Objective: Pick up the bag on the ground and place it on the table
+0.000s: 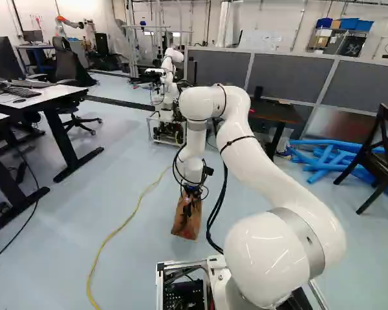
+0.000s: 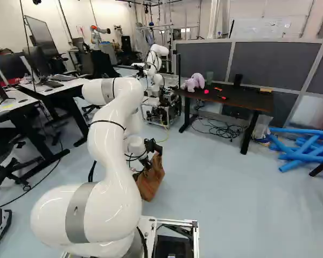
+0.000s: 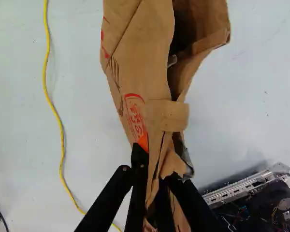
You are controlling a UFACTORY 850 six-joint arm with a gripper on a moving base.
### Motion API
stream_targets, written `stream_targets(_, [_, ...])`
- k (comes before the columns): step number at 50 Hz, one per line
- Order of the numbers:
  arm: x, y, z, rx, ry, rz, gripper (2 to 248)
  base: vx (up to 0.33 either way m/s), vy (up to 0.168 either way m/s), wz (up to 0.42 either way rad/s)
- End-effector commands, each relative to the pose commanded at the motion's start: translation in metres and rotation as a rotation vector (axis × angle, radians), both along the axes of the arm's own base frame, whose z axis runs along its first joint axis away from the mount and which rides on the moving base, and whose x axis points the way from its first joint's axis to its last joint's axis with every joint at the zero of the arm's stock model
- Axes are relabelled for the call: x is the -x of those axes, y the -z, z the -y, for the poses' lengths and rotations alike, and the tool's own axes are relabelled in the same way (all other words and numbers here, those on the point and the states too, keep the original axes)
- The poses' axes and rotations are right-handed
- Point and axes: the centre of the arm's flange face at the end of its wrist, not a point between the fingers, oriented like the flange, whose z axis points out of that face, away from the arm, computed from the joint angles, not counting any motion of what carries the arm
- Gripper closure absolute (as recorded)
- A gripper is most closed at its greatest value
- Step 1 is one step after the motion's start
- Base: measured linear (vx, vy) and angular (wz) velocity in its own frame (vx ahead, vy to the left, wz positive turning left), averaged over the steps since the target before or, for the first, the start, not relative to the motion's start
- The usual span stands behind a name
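The claw (image 1: 191,192) is clenched on the brown paper bag (image 1: 185,219), and it is the wrist view that settles this: its two black fingers press the crumpled paper from both sides, just below a folded paper band (image 3: 167,116). That view also shows red print on one face of the bag and a dark gap between its sides, details the base views barely give. Both base views place the bag hanging from the claw, over the pale blue floor (image 2: 215,185) ahead of the white arm (image 1: 236,132); whether its bottom touches the floor I cannot tell. The dark-topped bench (image 2: 242,99) stands beyond the bag, well apart from it. The right base view shows its top with a purple plush toy (image 2: 194,82) and a small red object (image 2: 206,91) on it, and black cables (image 2: 223,129) lying underneath; in the left base view the arm covers much of this bench. The left base view, in turn, shows the long yellow cable (image 1: 119,229) curving along the floor, also seen beside the bag in the wrist view, and far more of the dark wooden chair (image 1: 383,158) near the blue foam tubes (image 1: 326,157). Another robot (image 1: 171,71) stands beyond the arm in both base views.
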Motion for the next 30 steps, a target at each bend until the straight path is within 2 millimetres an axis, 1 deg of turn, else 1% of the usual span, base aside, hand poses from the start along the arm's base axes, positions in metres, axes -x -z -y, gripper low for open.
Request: stream_targets(30, [0.028,-0.044,0.007,-0.003,-0.024,-0.055,229,0.000,0.000,0.000])
